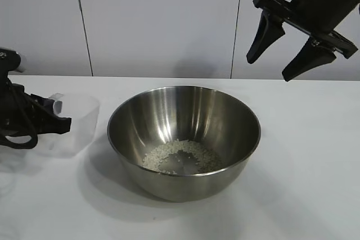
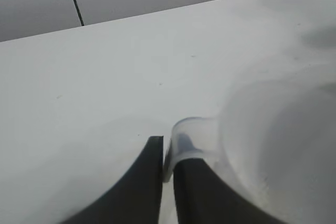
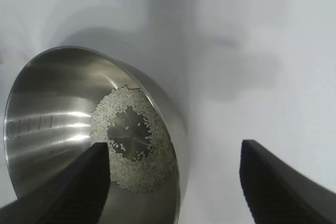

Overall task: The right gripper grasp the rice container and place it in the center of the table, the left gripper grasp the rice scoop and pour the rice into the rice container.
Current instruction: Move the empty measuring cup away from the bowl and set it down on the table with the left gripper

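The rice container (image 1: pixel 183 139), a wide shiny steel bowl, stands near the middle of the white table (image 1: pixel 304 155). The rice (image 1: pixel 181 155) lies in a ring on its bottom, and also shows in the right wrist view (image 3: pixel 137 145). The rice scoop (image 1: pixel 74 123), a translucent cup, stands on the table left of the bowl and looks empty. My left gripper (image 1: pixel 59 117) is shut on the scoop's handle (image 2: pixel 185 140) at the far left. My right gripper (image 1: pixel 270 67) is open and empty, high above the bowl's right rim (image 3: pixel 173 153).
A pale panelled wall (image 1: pixel 163 21) stands behind the table. The bare tabletop extends to the right of the bowl and in front of it.
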Robot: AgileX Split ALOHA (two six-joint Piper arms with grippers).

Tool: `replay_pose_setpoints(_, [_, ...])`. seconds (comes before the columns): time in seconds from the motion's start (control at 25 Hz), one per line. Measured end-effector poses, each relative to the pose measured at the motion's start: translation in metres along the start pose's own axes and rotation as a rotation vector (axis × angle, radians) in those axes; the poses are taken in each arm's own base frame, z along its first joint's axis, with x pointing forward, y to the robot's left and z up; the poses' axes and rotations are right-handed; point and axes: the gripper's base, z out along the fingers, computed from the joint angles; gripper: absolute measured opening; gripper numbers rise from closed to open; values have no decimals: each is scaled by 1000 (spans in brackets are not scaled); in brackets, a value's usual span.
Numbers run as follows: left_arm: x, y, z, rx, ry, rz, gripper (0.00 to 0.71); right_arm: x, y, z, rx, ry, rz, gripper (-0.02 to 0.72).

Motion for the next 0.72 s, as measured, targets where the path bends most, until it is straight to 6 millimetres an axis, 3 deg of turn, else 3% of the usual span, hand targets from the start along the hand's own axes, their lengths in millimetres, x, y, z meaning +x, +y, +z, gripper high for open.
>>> replay_pose_setpoints(0.24, [0,0,0,2,0,2,250,0,0,0,0,0,0,484])
replay_pose_setpoints(0.48, [9,0,-6,-11,45,-11,271,0,0,0,0,0,0,484])
replay_pose_setpoints(0.72, [24,1,-25,-52,84,-42,272,0,0,0,0,0,0,484])
